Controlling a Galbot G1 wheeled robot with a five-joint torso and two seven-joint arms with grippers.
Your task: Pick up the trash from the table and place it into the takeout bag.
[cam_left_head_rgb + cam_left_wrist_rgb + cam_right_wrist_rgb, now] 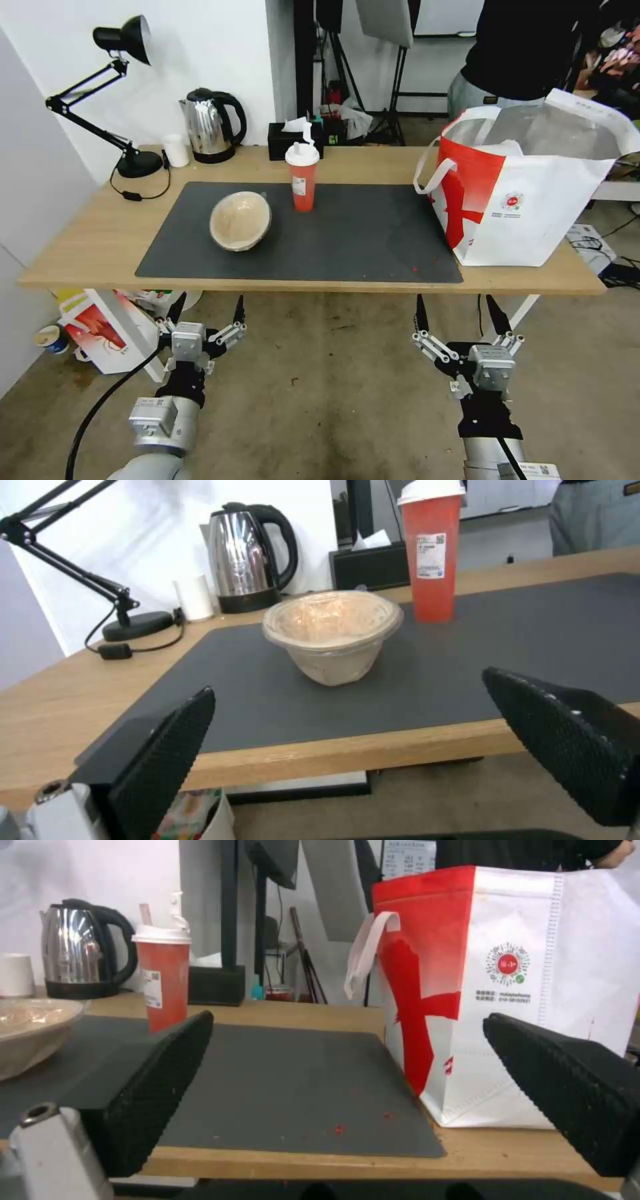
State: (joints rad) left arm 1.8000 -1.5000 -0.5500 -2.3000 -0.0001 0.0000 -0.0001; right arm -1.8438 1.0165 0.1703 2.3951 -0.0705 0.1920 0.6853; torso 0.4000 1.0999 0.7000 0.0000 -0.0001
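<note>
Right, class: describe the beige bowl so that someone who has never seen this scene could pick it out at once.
Start at the long light-wood table and its dark grey mat. On the mat's left part, nearer the desk lamp than the takeout bag, stands the beige bowl. It is low, round and pale, covered with clear film, unlike the tall red white-lidded drink cup just behind it.

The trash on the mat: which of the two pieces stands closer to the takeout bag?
The red drink cup with the white lid is closer to the takeout bag. The beige bowl sits farther away, toward the robot's left.
</note>
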